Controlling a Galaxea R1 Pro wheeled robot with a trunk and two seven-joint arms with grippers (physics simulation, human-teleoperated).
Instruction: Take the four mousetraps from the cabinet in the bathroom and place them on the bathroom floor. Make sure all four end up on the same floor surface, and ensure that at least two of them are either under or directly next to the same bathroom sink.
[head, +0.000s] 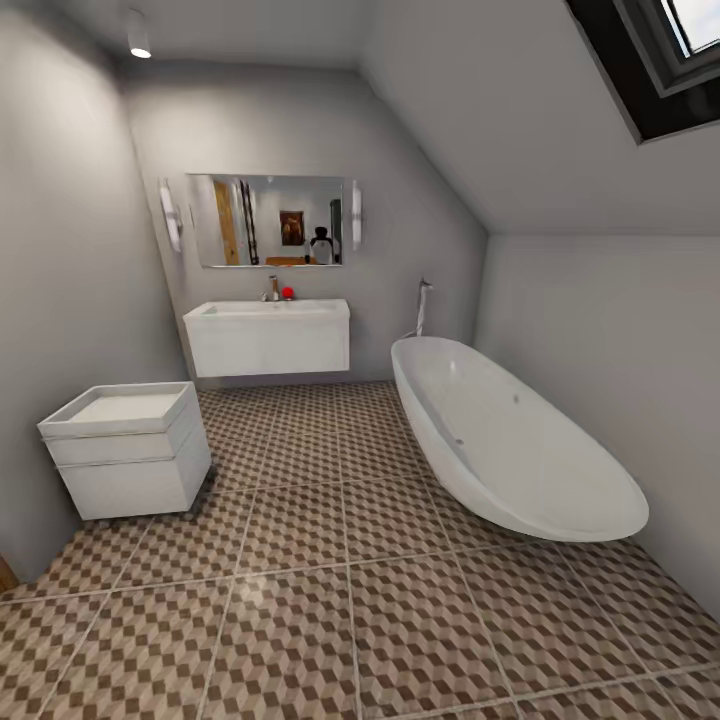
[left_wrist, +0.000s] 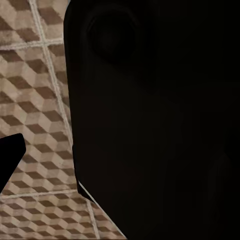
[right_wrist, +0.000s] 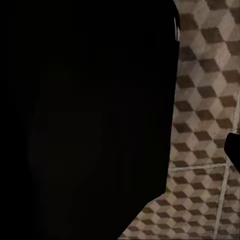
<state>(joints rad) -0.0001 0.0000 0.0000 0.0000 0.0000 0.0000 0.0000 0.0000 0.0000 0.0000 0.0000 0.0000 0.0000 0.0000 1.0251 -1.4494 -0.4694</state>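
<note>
Robot faces the cube-patterned brown, beige and white tiled bathroom floor (head: 340, 610), white wall-hung sink (head: 268, 335) ahead. No mousetraps or orange-brown cabinet visible here. Gripper openings: cannot tell, wrist views mostly dark. Risk: mistaking the white boxy unit (head: 130, 450) for the cabinet, or clipping the white oval bathtub (head: 510, 440) while turning.

Open bathroom floor (head: 340, 590) between white unit (head: 130, 450) and bathtub (head: 510, 440).

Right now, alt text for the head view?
A bathroom with a cube-patterned tile floor: a white wall-hung sink under a mirror on the far wall, a white bathtub at right, and a white boxy unit at left.
</note>
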